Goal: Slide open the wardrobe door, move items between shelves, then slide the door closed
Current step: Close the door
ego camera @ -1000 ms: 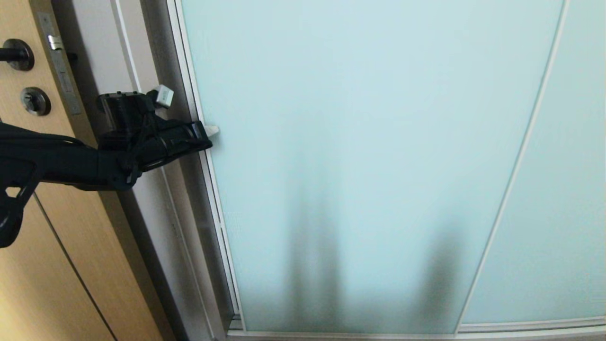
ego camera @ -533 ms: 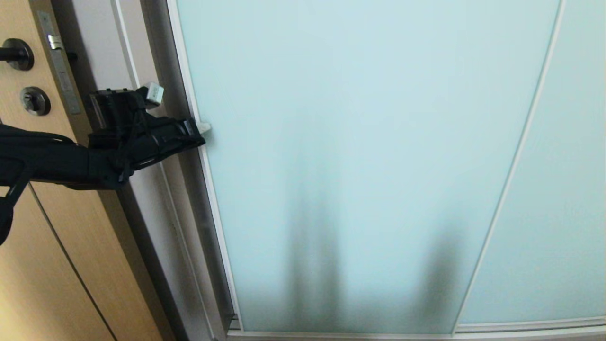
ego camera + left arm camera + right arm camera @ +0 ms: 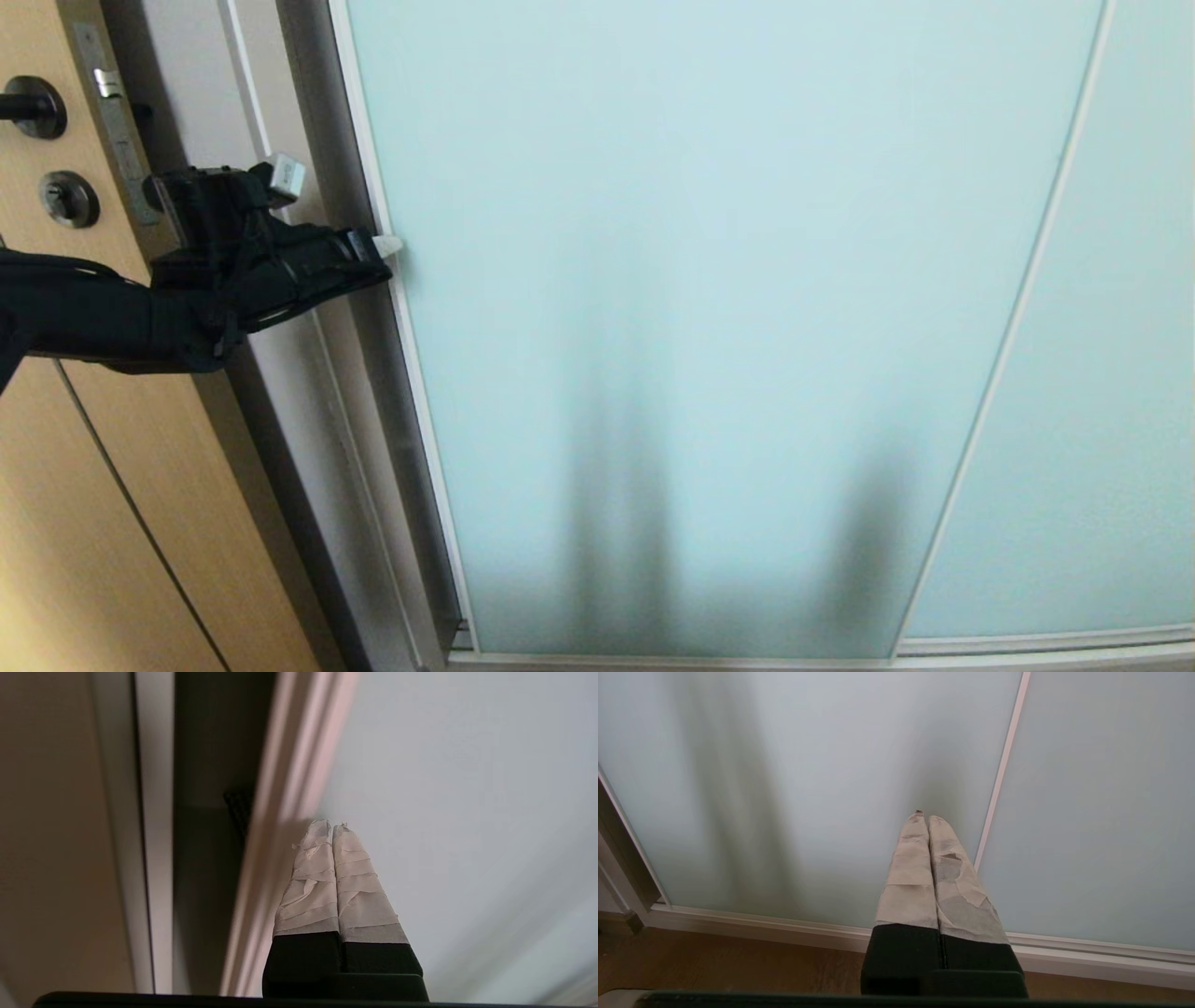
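Against the tan wood door (image 3: 56,485), our pressed-together left gripper (image 3: 387,245) has drawn back to the sliding wardrobe door (image 3: 709,280) frame edge, door slightly open

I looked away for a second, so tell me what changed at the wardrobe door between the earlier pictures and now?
The left gripper, shut on nothing, drew left and slightly up, its tip now at the sliding wardrobe door's left frame edge. The door edge shifted slightly left. The right gripper is shut, low before the glass.

frosted aqua sliding wardrobe door (image 3: 709,308), slightly open
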{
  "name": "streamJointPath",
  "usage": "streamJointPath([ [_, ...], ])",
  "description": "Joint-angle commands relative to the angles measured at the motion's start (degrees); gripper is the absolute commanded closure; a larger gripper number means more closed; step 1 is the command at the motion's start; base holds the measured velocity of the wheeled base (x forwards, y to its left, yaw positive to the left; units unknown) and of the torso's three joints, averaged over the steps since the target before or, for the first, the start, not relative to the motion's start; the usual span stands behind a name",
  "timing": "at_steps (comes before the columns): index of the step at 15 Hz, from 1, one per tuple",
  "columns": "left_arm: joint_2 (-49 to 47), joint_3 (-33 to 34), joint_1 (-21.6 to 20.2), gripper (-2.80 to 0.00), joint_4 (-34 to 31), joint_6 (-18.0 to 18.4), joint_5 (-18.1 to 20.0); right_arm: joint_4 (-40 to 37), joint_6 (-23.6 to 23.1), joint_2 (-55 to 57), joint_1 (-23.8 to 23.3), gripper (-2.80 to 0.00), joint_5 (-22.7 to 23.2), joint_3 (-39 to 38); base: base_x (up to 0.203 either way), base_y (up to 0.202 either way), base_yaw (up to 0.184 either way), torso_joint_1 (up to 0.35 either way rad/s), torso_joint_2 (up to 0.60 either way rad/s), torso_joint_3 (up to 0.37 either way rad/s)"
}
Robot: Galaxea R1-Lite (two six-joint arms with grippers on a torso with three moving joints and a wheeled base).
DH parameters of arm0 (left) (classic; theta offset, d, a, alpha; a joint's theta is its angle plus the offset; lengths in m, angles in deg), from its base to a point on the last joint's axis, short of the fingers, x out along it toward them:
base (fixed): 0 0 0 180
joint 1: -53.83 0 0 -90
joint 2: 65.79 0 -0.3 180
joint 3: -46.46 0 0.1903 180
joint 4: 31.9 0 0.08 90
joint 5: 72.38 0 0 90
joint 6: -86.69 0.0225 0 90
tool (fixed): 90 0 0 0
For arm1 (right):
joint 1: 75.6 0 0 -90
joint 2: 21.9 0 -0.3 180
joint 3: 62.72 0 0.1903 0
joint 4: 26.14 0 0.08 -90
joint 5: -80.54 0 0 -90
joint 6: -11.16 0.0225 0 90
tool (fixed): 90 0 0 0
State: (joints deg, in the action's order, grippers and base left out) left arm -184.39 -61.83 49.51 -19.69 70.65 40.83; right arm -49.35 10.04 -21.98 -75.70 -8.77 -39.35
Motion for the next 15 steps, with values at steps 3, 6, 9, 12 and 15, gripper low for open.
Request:
streamJointPath([
  [3, 12.77, 6.62, -0.08, 0.0, -0.15, -0.74, 0.67, 0.02, -0.02, -0.01, 0.01, 0.0, 0.02, 0.0, 0.0, 0.0, 0.0, 0.0, 0.0, 0.0],
  [6, 22.51, 15.89, 0.16, 0.0, -0.26, -1.87, 0.66, 0.02, -0.02, -0.01, 0.01, 0.0, 0.02, 0.0, 0.0, 0.0, 0.0, 0.0, 0.0, 0.0],
  [9, 32.42, 24.77, 0.23, 0.0, -0.3, -1.14, -0.97, 0.02, -0.02, -0.01, 0.01, 0.0, 0.02, 0.0, 0.0, 0.0, 0.0, 0.0, 0.0, 0.0],
  [12, 40.5, 36.42, -0.09, 0.0, -0.39, 7.48, -8.75, 0.02, -0.02, -0.01, 0.01, 0.0, 0.02, 0.0, 0.0, 0.0, 0.0, 0.0, 0.0, 0.0],
  [15, 49.78, 43.71, -2.63, 0.0, -0.36, 12.99, -19.94, 0.02, -0.02, -0.01, 0.01, 0.0, 0.02, 0.0, 0.0, 0.0, 0.0, 0.0, 0.0, 0.0],
])
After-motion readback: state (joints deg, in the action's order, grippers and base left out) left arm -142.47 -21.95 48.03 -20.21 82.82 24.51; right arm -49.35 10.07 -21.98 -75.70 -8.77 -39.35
